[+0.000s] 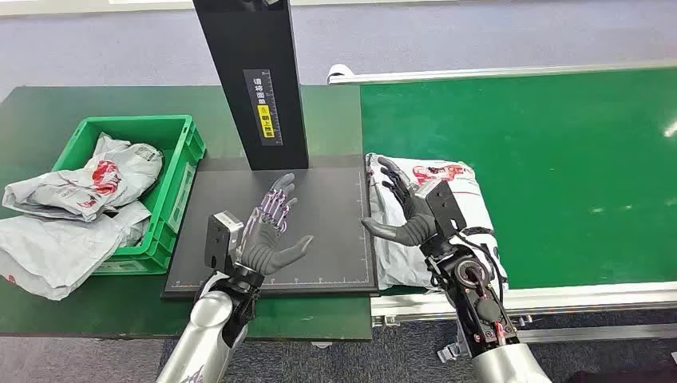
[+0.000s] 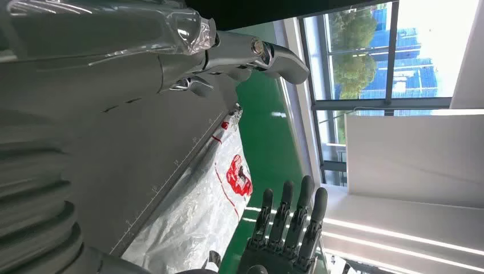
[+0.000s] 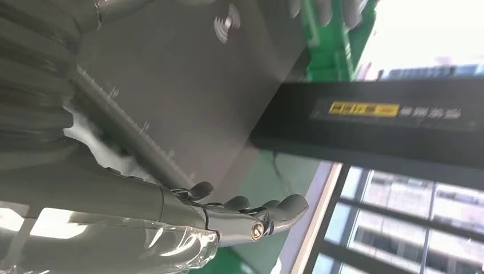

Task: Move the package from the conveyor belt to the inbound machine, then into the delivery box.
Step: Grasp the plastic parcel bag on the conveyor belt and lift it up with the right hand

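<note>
The black upright column (image 1: pixel 254 80) at top centre of the head view carries a narrow label with pale characters, a ruler-like scale and a yellow patch; the writing is too small to read. In the right wrist view the same yellow label (image 3: pixel 364 108) shows on the column, again illegible, and a wireless-style symbol (image 3: pixel 226 21) is printed on the dark platform. That black platform of the inbound machine (image 1: pixel 319 239) has fine scale marks along its edges. The package (image 1: pixel 471 199), a crumpled grey-white plastic mailer with red printing, lies right of centre on the near end of the green conveyor belt (image 1: pixel 559 159), just beside the platform's right edge. The right hand (image 1: pixel 403 209) hovers over its left part, fingers spread wide, holding nothing. The left hand (image 1: pixel 271 231) is over the platform, fingers apart and empty. At left, the green delivery box (image 1: pixel 180 171) holds similar grey mailers (image 1: pixel 88 179), another bag (image 1: pixel 48 251) spilling onto the dark green desk (image 1: pixel 48 104).
</note>
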{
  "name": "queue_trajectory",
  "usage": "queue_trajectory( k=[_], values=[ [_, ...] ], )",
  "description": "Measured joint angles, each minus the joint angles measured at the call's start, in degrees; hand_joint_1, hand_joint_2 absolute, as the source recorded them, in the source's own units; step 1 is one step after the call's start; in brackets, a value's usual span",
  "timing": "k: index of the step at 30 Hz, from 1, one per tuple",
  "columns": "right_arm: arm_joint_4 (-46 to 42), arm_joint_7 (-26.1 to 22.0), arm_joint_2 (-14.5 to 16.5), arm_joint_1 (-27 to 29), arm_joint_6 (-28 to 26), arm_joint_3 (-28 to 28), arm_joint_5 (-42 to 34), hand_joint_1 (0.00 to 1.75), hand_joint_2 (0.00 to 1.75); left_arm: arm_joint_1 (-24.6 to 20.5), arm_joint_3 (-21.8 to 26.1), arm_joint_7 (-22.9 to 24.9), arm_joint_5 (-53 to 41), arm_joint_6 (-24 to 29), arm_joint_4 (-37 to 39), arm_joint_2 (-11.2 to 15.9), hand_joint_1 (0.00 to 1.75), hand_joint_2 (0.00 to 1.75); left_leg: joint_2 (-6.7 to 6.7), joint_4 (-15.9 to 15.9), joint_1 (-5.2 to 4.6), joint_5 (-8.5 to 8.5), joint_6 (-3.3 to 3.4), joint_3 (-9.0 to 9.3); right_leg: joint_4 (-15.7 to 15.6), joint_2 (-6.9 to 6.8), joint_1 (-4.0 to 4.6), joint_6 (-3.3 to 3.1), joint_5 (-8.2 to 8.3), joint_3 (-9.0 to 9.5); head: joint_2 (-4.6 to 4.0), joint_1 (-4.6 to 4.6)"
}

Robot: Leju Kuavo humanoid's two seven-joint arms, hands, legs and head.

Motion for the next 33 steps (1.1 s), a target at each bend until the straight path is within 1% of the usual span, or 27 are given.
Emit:
queue_trajectory(
  k=[2,3,4,6,8,9,12,16,18,22,27,30,33],
  values=[
    [0.0,0.6,-0.1,0.0,-1.9,0.1,2.0,0.0,1.75,0.0,0.0,0.0,0.0,0.0,0.0,0.0,0.0,1.75,0.0,0.0,0.0,0.0,0.0,0.0,0.0,0.0,0.0,0.0,0.0,0.0,-0.01,-0.01],
    [0.0,1.8,-0.3,-0.1,-4.6,0.4,5.2,0.0,1.75,0.0,0.0,0.0,-0.1,0.0,0.0,0.0,0.0,1.75,0.0,0.0,0.0,0.0,0.0,0.0,0.0,0.0,0.0,0.0,0.0,0.0,-0.01,-0.01],
    [0.1,3.9,-0.5,-0.3,-8.1,0.8,9.5,0.0,1.75,0.0,0.1,0.2,-0.2,0.0,0.0,0.0,0.0,1.75,0.0,0.0,0.0,0.0,0.0,0.0,0.0,0.0,0.0,0.0,0.0,0.0,-0.01,-0.01],
    [0.6,10.1,-1.2,-1.0,-15.3,1.8,20.2,0.0,1.75,0.0,0.1,0.8,-0.4,-0.3,-0.1,0.0,0.0,1.75,-0.01,0.0,0.0,0.0,0.0,-0.01,0.0,0.0,0.0,0.0,0.0,0.01,-0.01,-0.01],
    [1.6,14.9,-1.8,-1.7,-18.5,2.2,28.1,0.0,1.75,0.1,0.2,1.6,-0.5,-0.8,-0.2,0.0,0.0,1.75,-0.01,0.0,0.0,0.0,0.0,-0.01,0.0,0.0,0.0,0.0,0.0,0.01,0.0,0.0],
    [2.1,16.0,-2.1,-1.8,-18.9,2.2,30.3,0.0,1.75,0.1,0.3,1.8,-0.5,-0.9,-0.2,0.0,0.0,1.75,0.0,0.0,0.0,0.0,0.0,-0.01,0.0,0.0,0.0,0.0,0.0,0.01,0.0,0.0],
    [3.6,18.2,-2.5,-2.1,-18.6,2.2,34.2,0.0,1.75,0.0,0.4,2.2,-0.6,-1.1,-0.2,0.0,0.0,1.75,-0.01,0.0,0.0,0.0,0.0,0.0,0.0,0.0,0.0,0.0,0.0,0.0,-0.01,-0.02],
    [6.8,25.2,-3.0,-2.6,-15.2,2.2,41.5,0.0,1.75,-0.3,0.7,2.8,-0.7,-1.7,-0.2,-0.2,0.0,1.75,-0.03,0.0,0.0,0.0,0.0,-0.01,0.0,-0.01,0.0,0.0,-0.01,-0.01,-0.01,-0.01],
    [8.8,27.0,-3.3,-2.6,-14.2,2.0,44.0,0.0,1.75,-0.7,0.8,3.0,-0.8,-1.9,-0.2,-0.3,0.0,1.75,-0.01,0.0,0.0,0.0,0.0,-0.02,0.0,0.0,0.0,0.01,-0.01,0.0,0.0,-0.01],
    [12.1,28.6,-3.5,-2.8,-13.5,1.3,46.3,0.0,1.75,-0.9,0.9,3.1,-1.2,-2.0,0.1,-0.7,0.0,1.75,-0.02,0.0,0.0,-0.01,0.0,-0.02,0.0,0.0,0.0,0.01,0.0,0.0,0.0,-0.01],
    [14.8,29.4,-3.5,-3.3,-12.6,0.6,47.2,0.0,1.75,-1.1,1.0,3.1,-1.3,-2.0,0.5,-1.0,0.0,1.75,-0.01,0.0,0.0,-0.01,0.0,-0.01,0.0,0.0,0.0,0.01,0.0,-0.01,0.0,-0.02],
    [16.8,30.2,-3.5,-3.9,-9.5,0.2,48.4,0.0,1.75,-1.4,1.0,3.0,-1.6,-2.4,0.9,-1.3,0.0,1.75,-0.03,0.0,0.0,-0.01,0.0,-0.01,0.0,0.0,0.0,0.01,-0.01,-0.01,0.0,-0.02],
    [19.2,28.0,-3.5,-4.5,-6.7,0.1,49.2,0.0,1.75,-1.9,1.1,2.6,-1.9,-2.7,1.7,-1.4,0.0,1.75,-0.01,0.0,0.0,-0.01,0.0,-0.02,0.0,0.0,0.0,0.01,0.0,0.0,-0.01,-0.01]
  ],
)
